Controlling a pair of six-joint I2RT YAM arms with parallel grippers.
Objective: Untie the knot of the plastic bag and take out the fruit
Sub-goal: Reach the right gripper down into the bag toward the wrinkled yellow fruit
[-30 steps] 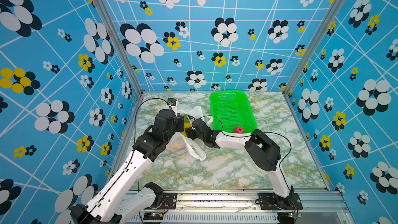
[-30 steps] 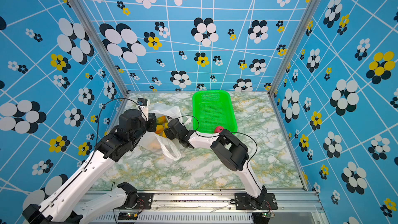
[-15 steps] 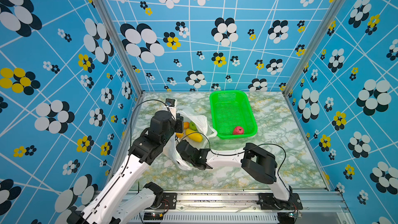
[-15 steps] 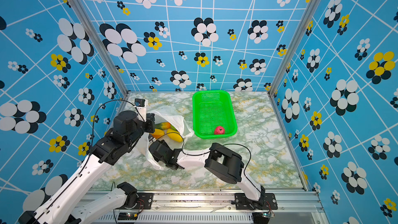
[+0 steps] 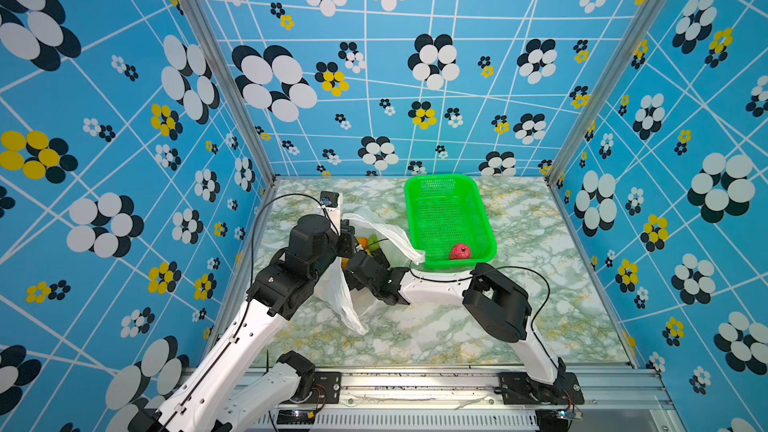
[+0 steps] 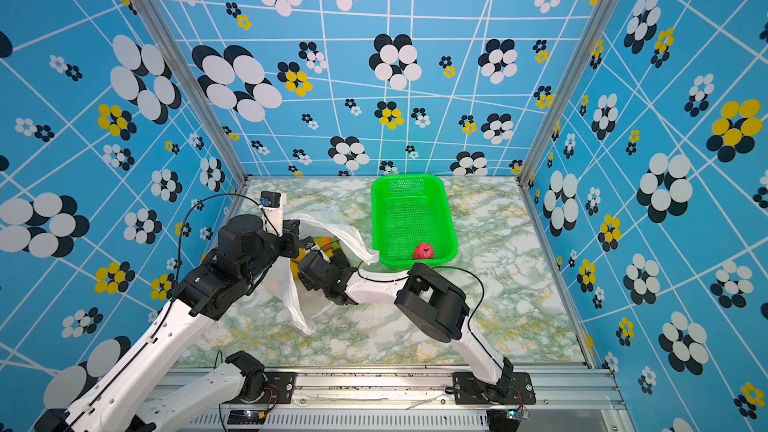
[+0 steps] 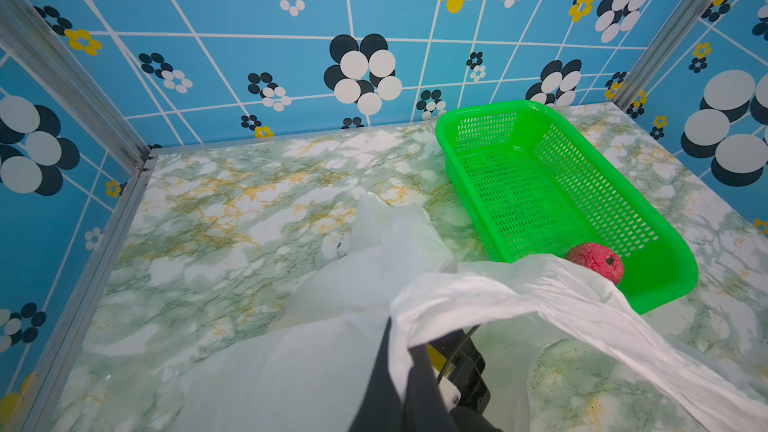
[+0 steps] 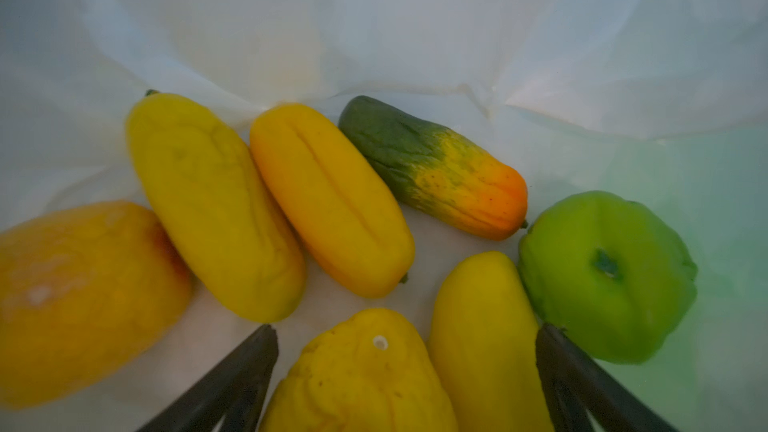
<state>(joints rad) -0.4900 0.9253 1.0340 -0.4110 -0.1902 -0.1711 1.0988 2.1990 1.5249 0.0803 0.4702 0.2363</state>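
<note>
Since the bag mouth stands open and no knot shows, I judge we're in the take-out step. Right end effector is inside the plastic bag, jaws apart, straddling a bumpy yellow fruit and a smooth yellow fruit, gripping neither. Left end effector is pinched on the bag rim, holding it up. Seven fruits are visible in the bag; a red fruit lies in the green basket just beside it on the desk. Next move probably: centre on one yellow fruit, close, lift clear without snagging film.
</note>
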